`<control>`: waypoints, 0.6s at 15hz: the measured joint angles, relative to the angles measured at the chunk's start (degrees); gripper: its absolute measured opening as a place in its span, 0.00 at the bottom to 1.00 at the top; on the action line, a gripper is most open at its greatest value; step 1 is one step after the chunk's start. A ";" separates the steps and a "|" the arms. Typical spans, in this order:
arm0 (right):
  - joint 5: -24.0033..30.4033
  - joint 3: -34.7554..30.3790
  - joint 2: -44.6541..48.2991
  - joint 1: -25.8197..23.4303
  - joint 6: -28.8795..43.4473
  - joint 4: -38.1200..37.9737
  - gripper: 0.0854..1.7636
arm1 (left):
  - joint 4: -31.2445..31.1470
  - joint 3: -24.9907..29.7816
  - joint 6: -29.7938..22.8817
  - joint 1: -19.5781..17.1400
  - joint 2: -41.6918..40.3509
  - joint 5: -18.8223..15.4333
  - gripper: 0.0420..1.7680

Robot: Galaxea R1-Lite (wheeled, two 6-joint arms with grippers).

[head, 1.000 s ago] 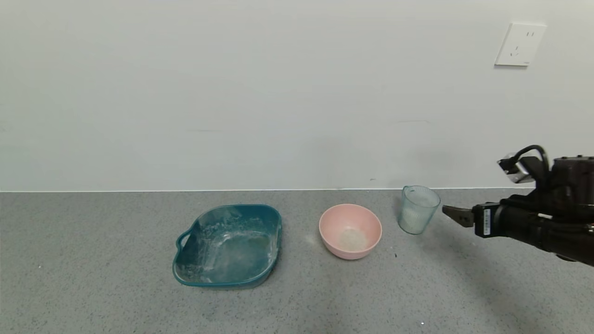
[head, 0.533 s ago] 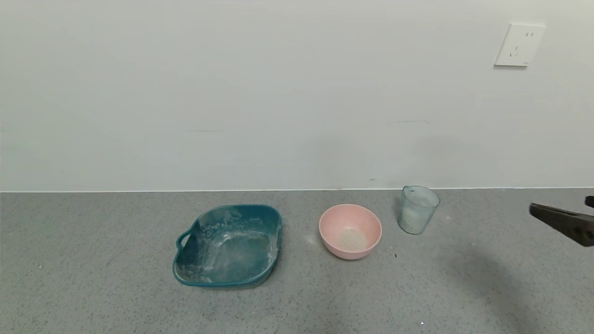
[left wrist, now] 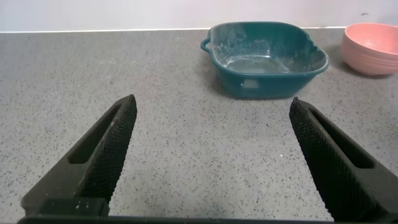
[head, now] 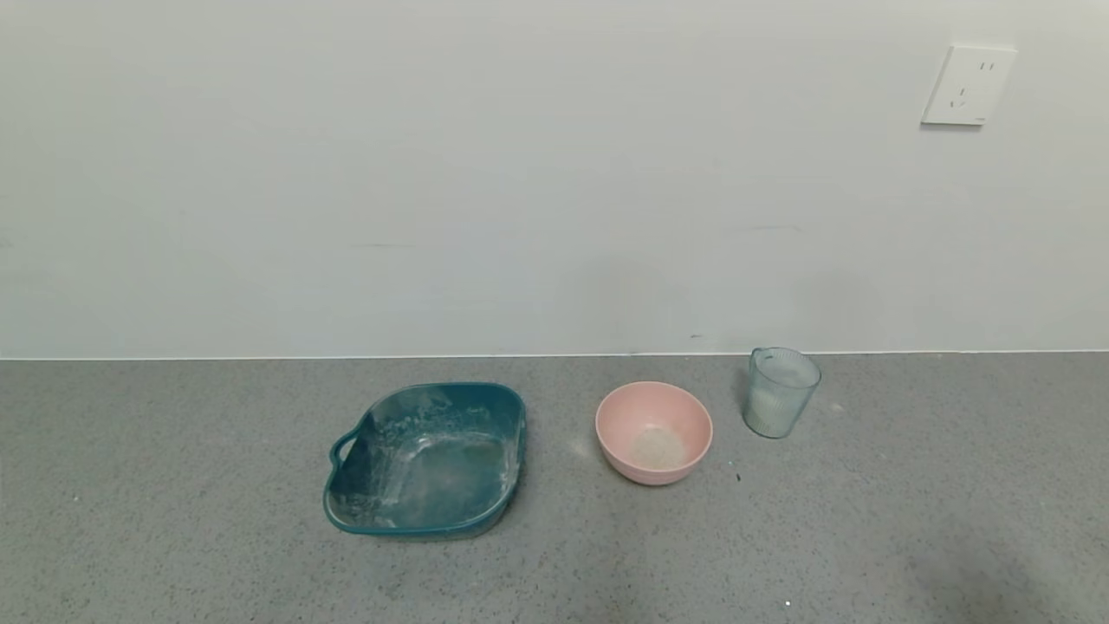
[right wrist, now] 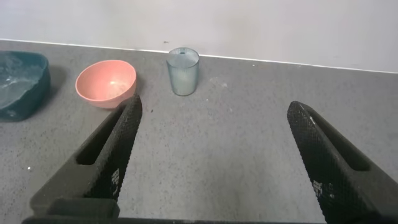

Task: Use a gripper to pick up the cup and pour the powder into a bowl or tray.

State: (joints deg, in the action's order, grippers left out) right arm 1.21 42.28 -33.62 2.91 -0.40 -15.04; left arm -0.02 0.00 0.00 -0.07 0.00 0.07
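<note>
The pale blue-green ribbed cup (head: 781, 392) stands upright on the grey counter near the wall, to the right of the pink bowl (head: 654, 431). White powder (head: 768, 409) fills its lower part. A little powder lies in the bowl's bottom. Neither gripper shows in the head view. My right gripper (right wrist: 214, 143) is open and empty, well back from the cup (right wrist: 183, 71) and the bowl (right wrist: 106, 83). My left gripper (left wrist: 211, 140) is open and empty over bare counter, short of the teal tray (left wrist: 267, 59); the bowl's edge (left wrist: 373, 46) shows beyond.
A teal squarish tray (head: 426, 458) with a handle, dusted with white powder, sits left of the bowl. The white wall runs along the counter's back edge, with a socket (head: 966, 84) at upper right.
My right gripper has drawn back from beside the cup, to the right and out of the head view. The cup, bowl and tray have not moved.
</note>
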 joint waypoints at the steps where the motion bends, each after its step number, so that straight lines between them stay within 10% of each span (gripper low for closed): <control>1: 0.02 -0.38 2.84 -0.22 -0.01 -1.00 0.96 | 0.02 0.00 0.00 0.00 0.00 0.02 1.00; 9: 0.00 -7.83 23.98 -2.28 -0.63 -2.68 0.96 | 0.00 0.00 0.00 0.02 0.00 0.00 1.00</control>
State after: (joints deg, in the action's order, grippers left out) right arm 1.21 34.45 -9.64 0.63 -1.04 -17.73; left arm -0.02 0.00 0.00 -0.05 0.00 0.07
